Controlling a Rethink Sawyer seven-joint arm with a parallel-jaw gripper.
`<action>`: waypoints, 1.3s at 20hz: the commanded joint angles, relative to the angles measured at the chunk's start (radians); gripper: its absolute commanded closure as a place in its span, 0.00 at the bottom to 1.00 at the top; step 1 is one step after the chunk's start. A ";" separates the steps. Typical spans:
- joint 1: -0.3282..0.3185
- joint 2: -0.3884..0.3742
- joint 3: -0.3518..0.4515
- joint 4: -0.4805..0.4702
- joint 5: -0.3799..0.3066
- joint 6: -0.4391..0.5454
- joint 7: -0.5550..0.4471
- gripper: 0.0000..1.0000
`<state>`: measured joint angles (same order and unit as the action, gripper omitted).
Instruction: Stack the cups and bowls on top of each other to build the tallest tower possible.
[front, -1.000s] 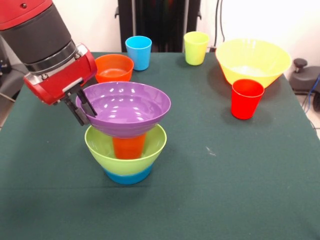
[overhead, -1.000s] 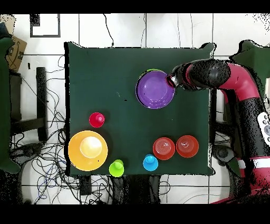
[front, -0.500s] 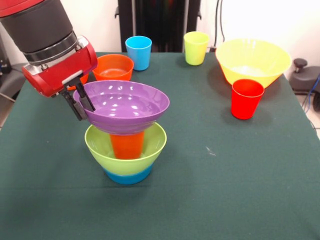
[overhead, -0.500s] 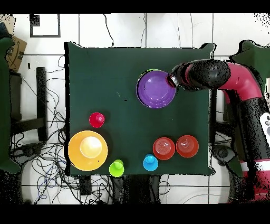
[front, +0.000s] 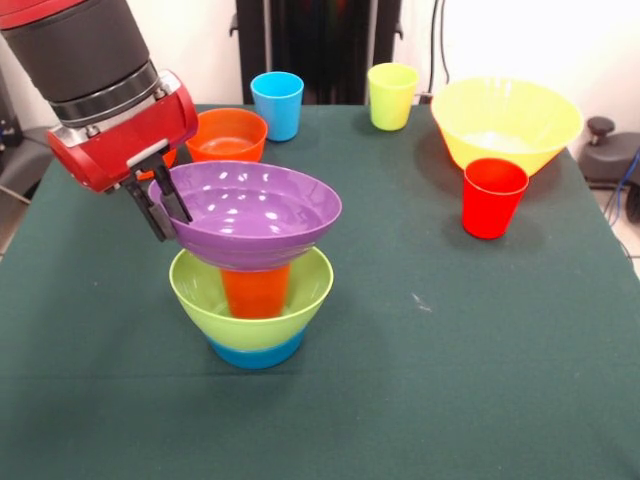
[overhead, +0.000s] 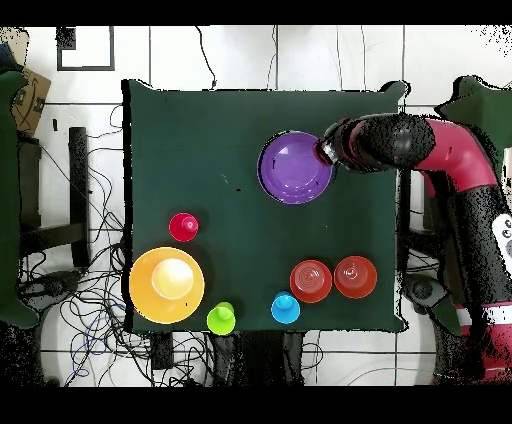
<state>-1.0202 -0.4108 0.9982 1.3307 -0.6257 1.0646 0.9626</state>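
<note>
Front view shows the tower's layers from the side: blue bowl at bottom on the table, lime bowl on it, orange cup standing inside the lime bowl, purple bowl on top of the cup. Overhead shows only the purple bowl from above, a thin lime edge at its rim; the lower layers are hidden under it.

Overhead shows two orange bowls side by side, right side up; front view shows one orange bowl plainly, the second only as a sliver behind the gripper.

Overhead shows the arm running in from the table's side and bending to the purple bowl; front shows only its red and black wrist, coming down from the upper left, tilted.

Gripper is at the purple bowl's left rim, black fingers narrow, clamped over the rim, one inside and one outside. Purple bowl sits slightly tilted, rim lower on the right.

Tower stands left of table centre in front view.

Loose items: blue cup, yellow-green cup along the far edge, yellow bowl at far right, red cup just in front of it. In overhead, the red cup stands just beside the yellow bowl, apart from it.
</note>
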 joint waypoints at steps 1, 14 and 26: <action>0.020 0.004 -0.045 0.052 -0.064 -0.053 -0.195 1.00; 0.020 0.007 -0.042 0.052 -0.068 -0.053 -0.203 0.00; 0.018 -0.012 -0.036 0.042 -0.061 -0.025 -0.222 0.00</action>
<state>-1.0202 -0.4128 0.9982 1.3549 -0.6298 1.0617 0.9626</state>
